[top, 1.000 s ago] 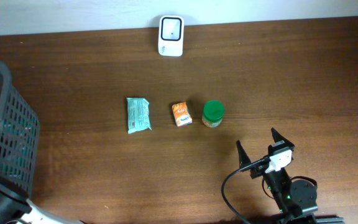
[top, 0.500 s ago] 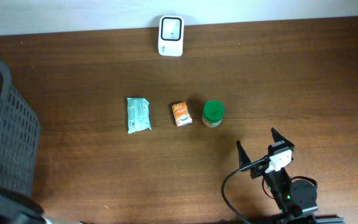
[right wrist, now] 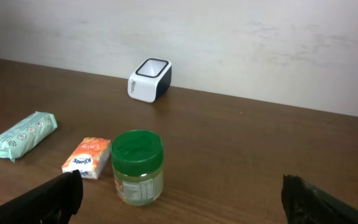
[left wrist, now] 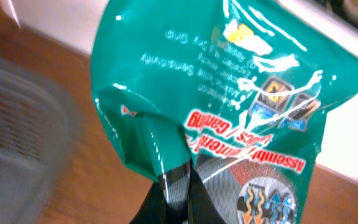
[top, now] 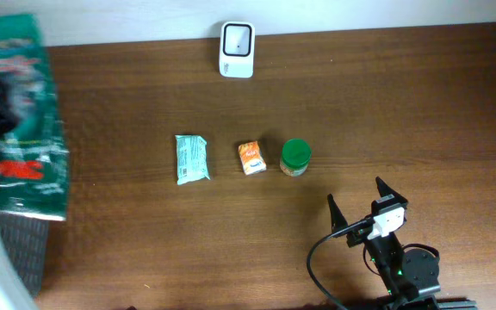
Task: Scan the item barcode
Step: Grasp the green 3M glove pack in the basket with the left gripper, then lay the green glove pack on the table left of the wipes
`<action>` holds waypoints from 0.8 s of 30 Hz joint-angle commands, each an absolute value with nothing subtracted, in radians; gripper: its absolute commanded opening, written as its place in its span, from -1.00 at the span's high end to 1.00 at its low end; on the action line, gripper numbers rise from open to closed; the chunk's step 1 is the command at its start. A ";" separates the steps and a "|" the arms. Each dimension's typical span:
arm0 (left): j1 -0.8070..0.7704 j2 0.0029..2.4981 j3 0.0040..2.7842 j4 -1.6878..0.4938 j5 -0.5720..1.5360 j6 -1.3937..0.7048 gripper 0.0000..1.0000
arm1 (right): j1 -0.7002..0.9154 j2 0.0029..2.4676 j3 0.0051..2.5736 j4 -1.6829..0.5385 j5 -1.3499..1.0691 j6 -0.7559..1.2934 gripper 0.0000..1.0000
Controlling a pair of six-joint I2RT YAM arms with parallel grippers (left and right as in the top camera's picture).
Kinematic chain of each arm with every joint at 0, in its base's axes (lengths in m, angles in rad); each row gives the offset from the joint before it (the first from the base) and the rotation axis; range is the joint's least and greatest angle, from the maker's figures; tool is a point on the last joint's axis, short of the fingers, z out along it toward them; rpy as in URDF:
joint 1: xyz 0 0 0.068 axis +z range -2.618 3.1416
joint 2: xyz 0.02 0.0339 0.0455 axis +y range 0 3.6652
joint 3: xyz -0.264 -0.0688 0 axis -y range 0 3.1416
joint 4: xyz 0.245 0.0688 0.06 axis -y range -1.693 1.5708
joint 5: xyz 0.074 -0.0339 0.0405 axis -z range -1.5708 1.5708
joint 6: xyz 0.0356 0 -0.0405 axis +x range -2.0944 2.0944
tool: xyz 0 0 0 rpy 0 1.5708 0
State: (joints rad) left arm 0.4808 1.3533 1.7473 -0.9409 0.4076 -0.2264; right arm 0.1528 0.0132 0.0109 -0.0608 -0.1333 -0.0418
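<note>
Overhead: a teal bag (top: 20, 120) fills the 9 o'clock edge, raised over the basket (top: 20, 245) at 8 o'clock. Only a corner of the basket shows, and its contents are hidden. The left gripper (left wrist: 179, 180) is clamped on the bag's edge. The jar (top: 295, 157), green lid on, stands near centre, with the scanner (top: 236, 50) at 12. The right gripper (top: 354, 189) sits at 5 o'clock, jaws apart and empty.
</note>
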 commanded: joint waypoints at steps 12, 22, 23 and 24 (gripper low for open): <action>-0.075 1.833 1.587 -1.052 -0.174 -0.642 1.00 | 0.149 0.007 0.006 -0.065 -0.143 -0.045 -0.97; -0.125 2.064 1.584 -1.036 -0.438 -0.578 1.00 | 0.149 0.007 0.006 -0.065 -0.143 -0.045 -0.97; -0.136 2.076 1.584 -1.032 -0.432 -0.578 1.00 | 0.149 0.007 0.006 -0.065 -0.143 -0.045 -0.97; -0.159 2.091 1.584 -1.029 -0.414 -0.578 1.00 | 0.149 0.007 0.006 -0.065 -0.143 -0.045 -0.97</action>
State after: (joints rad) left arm -0.1188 2.0514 1.5883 -1.0336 -0.4019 -0.5907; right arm 0.1528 0.0128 0.0109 -0.0605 -0.1329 -0.0418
